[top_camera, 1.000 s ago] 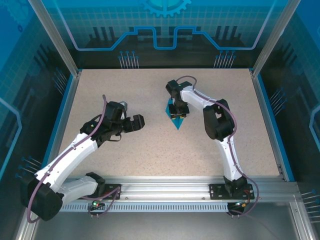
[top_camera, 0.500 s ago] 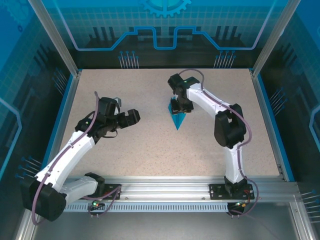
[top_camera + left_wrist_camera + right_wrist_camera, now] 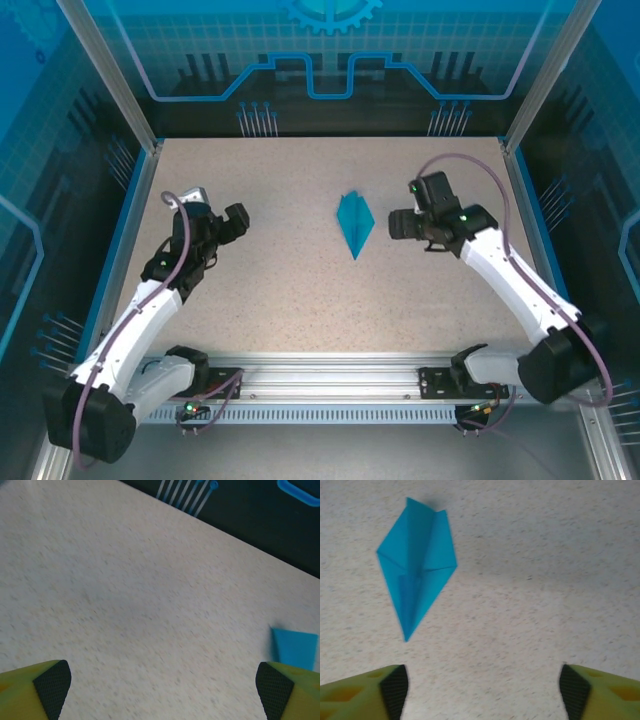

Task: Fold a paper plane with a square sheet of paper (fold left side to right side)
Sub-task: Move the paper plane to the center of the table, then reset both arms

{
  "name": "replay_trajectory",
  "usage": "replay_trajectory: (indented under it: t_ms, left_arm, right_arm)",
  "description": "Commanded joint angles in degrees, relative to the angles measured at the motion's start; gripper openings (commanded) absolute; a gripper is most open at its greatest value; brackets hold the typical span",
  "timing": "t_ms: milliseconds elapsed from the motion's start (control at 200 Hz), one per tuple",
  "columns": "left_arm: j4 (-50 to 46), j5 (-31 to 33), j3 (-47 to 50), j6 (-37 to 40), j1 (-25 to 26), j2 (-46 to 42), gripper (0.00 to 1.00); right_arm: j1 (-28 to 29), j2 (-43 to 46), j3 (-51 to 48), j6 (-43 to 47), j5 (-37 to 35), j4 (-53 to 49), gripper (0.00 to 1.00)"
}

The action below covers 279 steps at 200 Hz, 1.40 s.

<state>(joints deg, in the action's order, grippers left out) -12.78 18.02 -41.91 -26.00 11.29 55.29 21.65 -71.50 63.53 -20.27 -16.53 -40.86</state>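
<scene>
Paper plane [image 3: 354, 224], seemingly finished, centre frame on bench [image 3: 300, 290]; left tool [image 3: 237, 218], right tool [image 3: 393, 223] gape empty (retreat high, sparing folds).

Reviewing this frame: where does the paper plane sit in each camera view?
Top external: paper plane lies mid-table, slightly right of centre, sharp tip toward the arm bases.
Left wrist: paper plane, apparently, a blurred blue corner at the right edge.
Right wrist: paper plane upper left, tip pointing down.
Shared landmark: speckled beige tabletop.

Teal-blue paper plane [image 3: 354, 222] on beige speckled table [image 3: 300, 290].
</scene>
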Motion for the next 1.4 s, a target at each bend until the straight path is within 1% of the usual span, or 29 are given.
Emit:
replay_trajectory:
  t_ms: [0, 40, 150, 240, 305, 415, 495, 535, 625, 685, 725, 830, 860, 885, 915, 960, 1005, 1085, 1180, 1391]
  left_arm:
    - [11.5, 8.7, 3.8, 9.4, -0.7, 0.2, 0.99]
    - [12.6, 9.5, 4.5, 11.9, -0.7, 1.1, 0.99]
    - [15.4, 11.0, 5.9, 17.9, -0.9, 5.4, 0.99]
    - [20.1, 11.6, 7.5, 21.9, -1.0, 9.6, 0.99]
    - [24.5, 11.0, 9.0, 24.2, -1.3, 12.0, 0.99]
    - [31.7, 5.0, 11.6, 27.0, -2.6, 15.5, 0.99]
    - [37.0, 0.7, 13.5, 27.3, -4.5, 18.3, 0.99]
    - [39.5, -1.2, 14.5, 26.8, -5.4, 19.5, 0.99]
    - [45.7, -6.0, 16.3, 26.6, -7.5, 22.2, 0.99]
    - [49.5, -7.5, 16.9, 26.3, -8.4, 24.6, 0.99]
    - [52.2, -10.1, 17.5, 25.9, -9.3, 26.2, 0.99]
    - [57.7, -14.3, 18.3, 26.5, -10.4, 31.2, 0.99]
    - [59.7, -14.6, 18.9, 26.4, -10.5, 32.0, 0.99]
    - [58.4, -15.6, 18.9, 26.4, -10.9, 31.2, 0.99]
    - [59.3, -16.5, 19.3, 26.2, -11.2, 31.0, 0.99]
    - [60.3, -17.5, 19.5, 26.2, -11.4, 31.4, 0.99]
    - [58.3, -18.3, 18.5, 26.4, -11.6, 31.4, 0.99]
    - [58.0, -19.6, 18.3, 25.5, -12.7, 31.6, 0.99]
    - [57.8, -19.5, 18.2, 25.6, -12.7, 31.6, 0.99]
    - [57.8, -19.2, 18.1, 25.7, -12.5, 31.5, 0.99]
  right_arm:
    - [-3.6, 5.7, -8.6, 2.4, -2.0, 11.8, 0.96]
    - [-5.1, 8.0, -12.2, 3.5, -2.7, 15.2, 1.0]
    - [-9.3, 12.7, -24.8, 8.1, -3.6, 29.3, 1.0]
    - [-12.4, 13.5, -32.7, 11.1, -3.2, 40.5, 1.0]
    - [-14.7, 11.8, -36.1, 12.1, -0.7, 47.0, 1.0]
    - [-17.5, 6.6, -38.8, 12.6, 3.1, 55.7, 1.0]
    - [-17.8, 2.0, -40.6, 14.0, 4.6, 64.7, 1.0]
    - [-17.9, 0.3, -39.5, 14.9, 5.5, 65.2, 1.0]
    - [-18.0, -3.3, -39.4, 16.2, 7.9, 72.3, 1.0]
    - [-17.9, -5.6, -38.1, 18.3, 9.4, 73.7, 1.0]
    - [-17.8, -7.4, -37.7, 19.8, 10.1, 75.4, 1.0]
    - [-18.1, -12.1, -38.0, 20.7, 12.8, 80.5, 1.0]
    - [-18.0, -13.5, -38.4, 21.2, 13.6, 82.0, 1.0]
    - [-17.9, -14.4, -38.8, 21.6, 13.9, 83.5, 1.0]
    - [-18.0, -14.8, -39.4, 21.4, 13.6, 85.3, 1.0]
    - [-18.4, -14.5, -39.6, 21.0, 14.1, 85.0, 1.0]
    - [-18.5, -14.5, -39.2, 21.3, 15.1, 84.5, 1.0]
    - [-19.6, -14.6, -39.0, 20.7, 16.9, 84.1, 1.0]
    - [-19.8, -14.6, -38.8, 20.6, 17.4, 83.9, 1.0]
    - [-18.6, -14.7, -38.8, 21.2, 15.3, 83.8, 1.0]
